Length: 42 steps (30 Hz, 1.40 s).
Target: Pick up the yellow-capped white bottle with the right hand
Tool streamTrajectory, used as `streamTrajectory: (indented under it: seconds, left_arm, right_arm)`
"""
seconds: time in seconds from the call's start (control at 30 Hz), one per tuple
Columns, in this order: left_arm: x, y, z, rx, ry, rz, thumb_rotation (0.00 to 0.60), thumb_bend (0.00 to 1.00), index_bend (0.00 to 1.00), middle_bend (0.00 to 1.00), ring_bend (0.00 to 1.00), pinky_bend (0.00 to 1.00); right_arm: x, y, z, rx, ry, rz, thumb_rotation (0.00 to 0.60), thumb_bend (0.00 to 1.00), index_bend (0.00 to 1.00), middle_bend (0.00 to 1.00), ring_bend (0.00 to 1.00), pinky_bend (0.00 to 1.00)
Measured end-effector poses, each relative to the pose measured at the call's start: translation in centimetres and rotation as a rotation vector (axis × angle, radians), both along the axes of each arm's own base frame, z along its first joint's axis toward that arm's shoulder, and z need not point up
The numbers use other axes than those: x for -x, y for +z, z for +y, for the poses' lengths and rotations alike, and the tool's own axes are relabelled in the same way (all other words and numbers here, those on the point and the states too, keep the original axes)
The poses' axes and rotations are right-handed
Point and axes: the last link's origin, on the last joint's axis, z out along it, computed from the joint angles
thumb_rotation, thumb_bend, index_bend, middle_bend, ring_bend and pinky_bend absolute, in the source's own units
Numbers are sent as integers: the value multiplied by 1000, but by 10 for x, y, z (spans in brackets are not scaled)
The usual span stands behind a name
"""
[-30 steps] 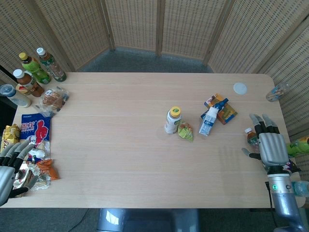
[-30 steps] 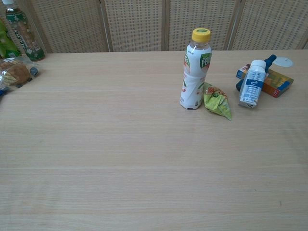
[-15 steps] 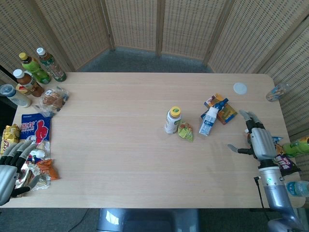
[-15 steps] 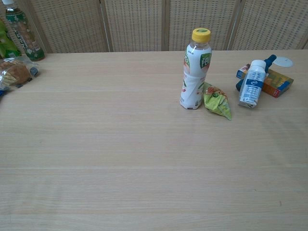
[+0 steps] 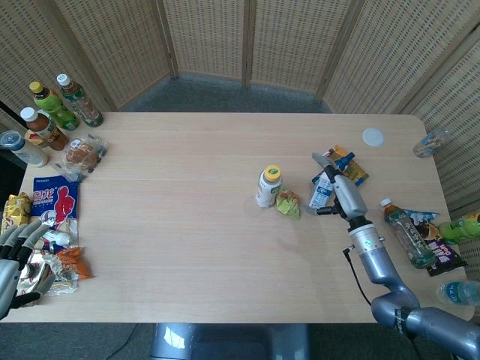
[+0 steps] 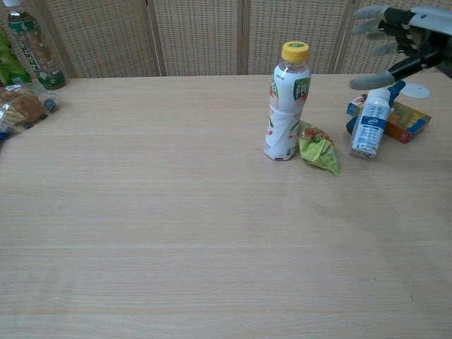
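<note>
The yellow-capped white bottle (image 5: pixel 268 187) (image 6: pixel 287 102) stands upright near the middle of the table, a green wrapper (image 5: pixel 288 203) (image 6: pixel 318 147) lying against its right side. My right hand (image 5: pixel 337 191) (image 6: pixel 399 37) hovers above the table to the bottle's right, fingers spread, holding nothing, over a small white bottle (image 5: pixel 322 192) (image 6: pixel 370 123). A gap separates it from the yellow-capped bottle. My left hand (image 5: pixel 13 262) rests open at the table's front left corner and is outside the chest view.
An orange and blue box (image 5: pixel 349 171) (image 6: pixel 404 119) lies behind the small white bottle. A white lid (image 5: pixel 373 137) lies at the back right. Drink bottles (image 5: pixel 52 109) and snack packets (image 5: pixel 55 202) line the left edge. More bottles (image 5: pixel 405 234) lie at the right edge.
My right hand has swung left from the table's right edge to beside the small white bottle, coming into the chest view. The left hand has barely moved.
</note>
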Motion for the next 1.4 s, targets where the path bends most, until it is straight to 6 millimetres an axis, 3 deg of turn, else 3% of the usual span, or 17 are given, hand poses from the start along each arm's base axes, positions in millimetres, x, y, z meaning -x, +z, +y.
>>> streamTrajectory:
  seconds: [0.33,0.77,1.07,1.2,1.4]
  left_arm:
    - [5,3,-2,-8,19,1,600,347,86,62,0,0]
    - [8,6,-4,-13,33,-7,600,347,82,62,0,0]
    - [9,7,-5,-20,48,-6,600,347,83,62,0,0]
    - [9,6,-6,-19,47,-5,600,347,83,63,0,0]
    - [10,8,-8,-26,54,-6,600,346,83,62,0,0]
  right_arm:
    - [-25,-35,-24,-80,40,-28,589,0,0,11,0,126]
    - [-22,-78,-48,-176,-35,-60,594,0,0,14,0,126]
    - [-26,-98,-53,-224,-34,-94,593,0,0,39,0,131]
    - [-32,-103,-54,-231,-22,-104,595,0,0,66,0,180]
    - [-39,-108,-57,-220,-22,-120,600,0,34,199,44,319]
